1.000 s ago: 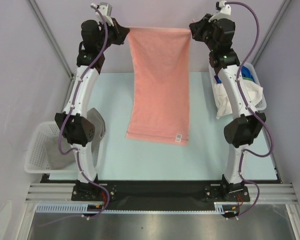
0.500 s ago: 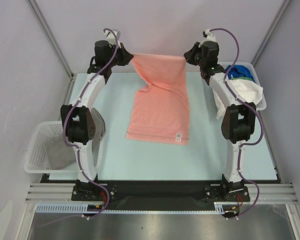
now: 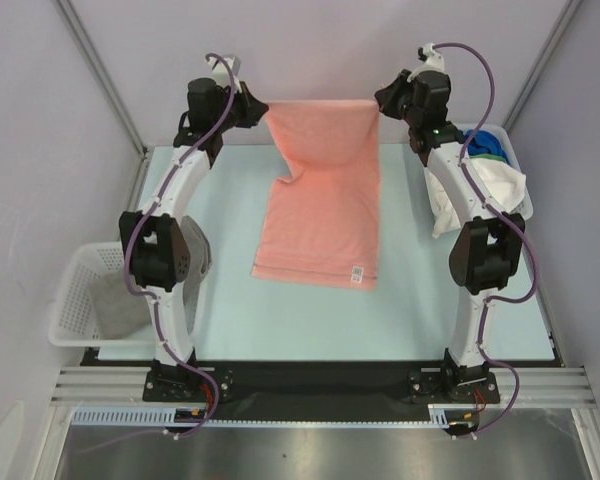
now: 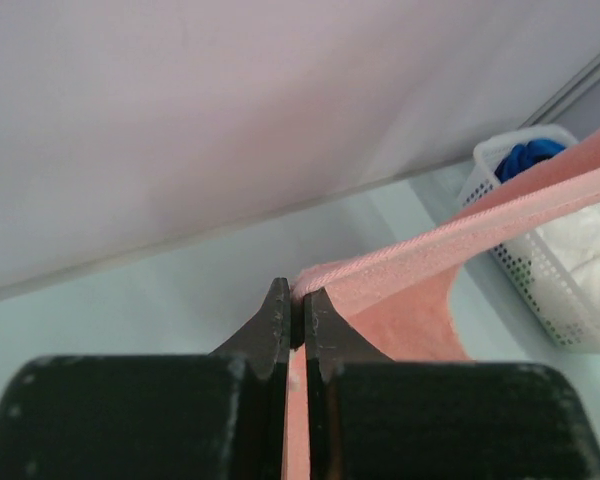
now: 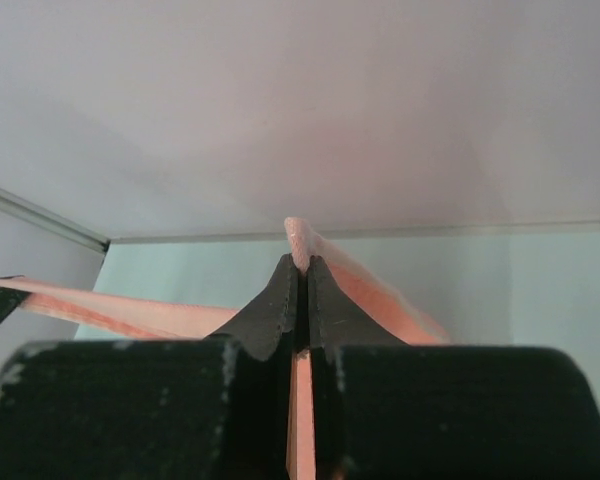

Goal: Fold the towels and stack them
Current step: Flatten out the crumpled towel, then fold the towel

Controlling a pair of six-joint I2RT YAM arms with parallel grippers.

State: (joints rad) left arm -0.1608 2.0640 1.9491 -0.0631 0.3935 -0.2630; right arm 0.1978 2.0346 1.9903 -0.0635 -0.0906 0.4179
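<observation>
Tabletop (image 3: 230, 310) in pale blue-green takes up most of what I can see, with both arms reaching from its near edge to the far end. Across the middle lies the salmon pink towel (image 3: 320, 215). Its near half rests flat on the surface, and its far half rises off it to a top edge pulled straight between the two claws. On the left side the cloth buckles into a small crease where it lifts. A white lattice basket (image 3: 72, 300) sits at the near left corner with a grey towel (image 3: 120, 310) inside. A second basket (image 3: 523, 195) stands against the right side, holding a white towel (image 3: 480, 190) that spills over its rim, a blue towel (image 3: 478, 140) and a bit of a green towel (image 3: 496, 156). The left claw (image 4: 292, 300) is pinched tight on the far left corner of the pink towel, with the hem running out from between its fingers toward the right. The right claw (image 5: 300, 268) is likewise clamped on the far right corner, with a nub of pink poking above its tips. A small white label (image 3: 358, 272) shows near the towel's near right corner.
</observation>
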